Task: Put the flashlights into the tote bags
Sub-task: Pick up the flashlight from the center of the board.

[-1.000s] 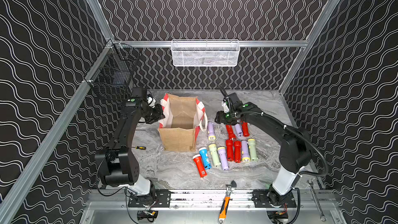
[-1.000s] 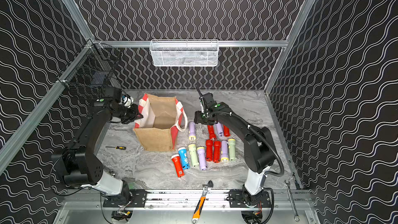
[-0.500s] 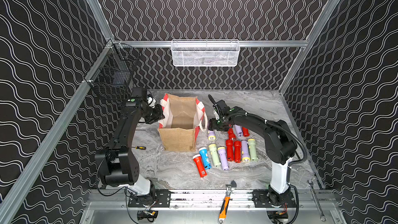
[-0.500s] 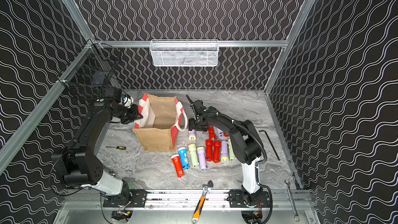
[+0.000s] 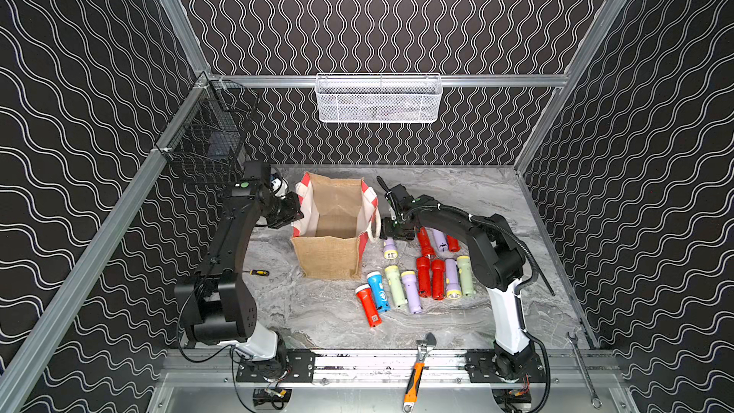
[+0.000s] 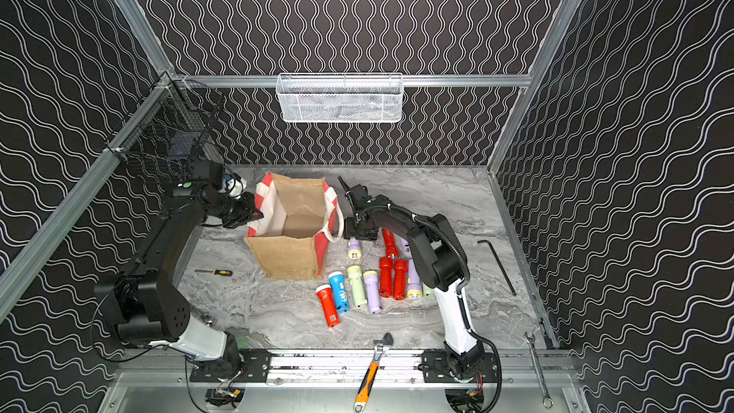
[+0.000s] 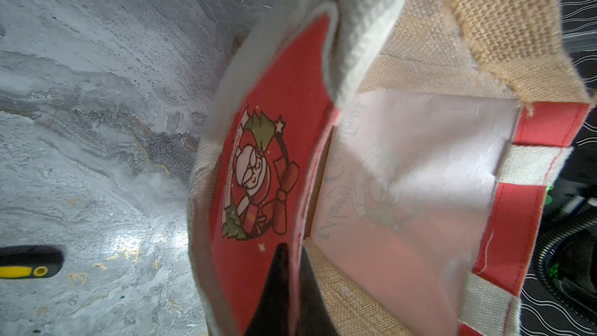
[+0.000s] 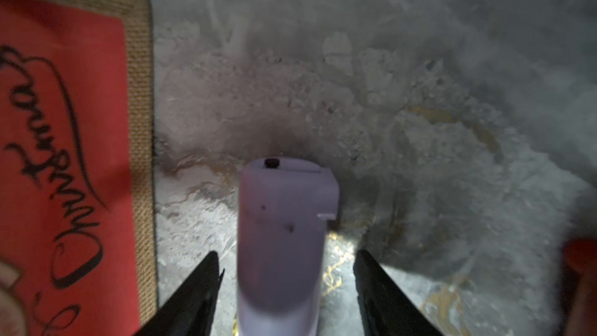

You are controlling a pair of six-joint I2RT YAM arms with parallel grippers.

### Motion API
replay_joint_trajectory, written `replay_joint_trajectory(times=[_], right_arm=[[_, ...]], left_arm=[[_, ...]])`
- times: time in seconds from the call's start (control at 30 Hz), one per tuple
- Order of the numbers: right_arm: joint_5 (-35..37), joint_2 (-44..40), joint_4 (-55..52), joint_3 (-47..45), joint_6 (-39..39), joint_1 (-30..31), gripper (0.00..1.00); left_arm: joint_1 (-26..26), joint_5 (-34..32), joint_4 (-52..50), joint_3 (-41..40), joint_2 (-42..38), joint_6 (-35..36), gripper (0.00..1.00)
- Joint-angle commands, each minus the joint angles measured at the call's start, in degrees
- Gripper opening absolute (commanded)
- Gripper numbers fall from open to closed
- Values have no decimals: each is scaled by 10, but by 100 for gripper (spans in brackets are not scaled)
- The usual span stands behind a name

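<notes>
The burlap tote bag stands open at mid-table, with nothing showing on its floor. My left gripper is shut on the rim of its red-and-white left panel, one finger on each side of the cloth. My right gripper hovers low just right of the bag, open, straddling a lilac flashlight that lies on the table with a gap at either finger. In both top views that flashlight pokes out in front of the gripper. Several other flashlights lie right of the bag, among them red, blue and pale green.
A small yellow-black screwdriver lies left of the bag. On the front rail sit an orange-handled wrench and a steel spanner. A hex key lies at the right. A white mesh basket and a black wire basket hang on the walls.
My right gripper has swung left and down from above the back flashlights to the lilac one beside the bag. The left arm has kept its hold and not moved.
</notes>
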Motion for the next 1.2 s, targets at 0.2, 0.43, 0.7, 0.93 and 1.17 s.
replay_joint_trajectory(times=[0.2,0.43,0.7,0.93,1.17], right_arm=[[12,13,-6,1,31,0,57],[21,37,-20,12,34,5,49],[38,7,-27,-17,21,4,32],[43,-28,-40,-10,3,-1,24],[36,-76,-68,54,-31,-9,24]], left_arm=[[0,3,3,-3,-8,10,0],[0,4,3,-6,-13,11,0],[0,8,7,-9,-14,7,0],[0,4,6,-7,-14,6,0],[0,4,7,-7,-11,3,0]])
